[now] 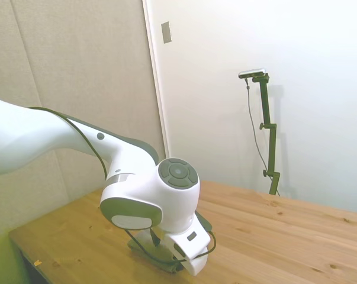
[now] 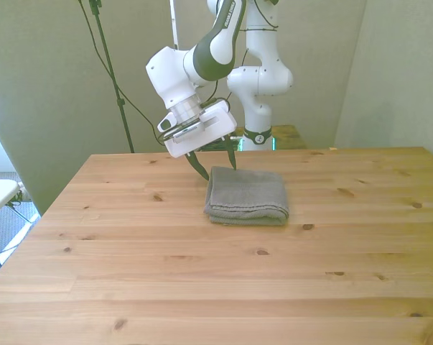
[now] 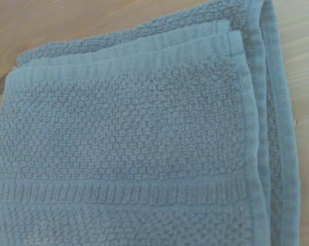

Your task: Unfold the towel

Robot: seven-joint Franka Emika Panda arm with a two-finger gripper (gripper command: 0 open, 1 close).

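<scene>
The towel (image 2: 247, 195) is lying folded on the table (image 2: 202, 287), and bare wood is showing all around it. The gripper (image 2: 216, 169) is hanging open over the far corner on the front view's left, blocking that side.
</scene>
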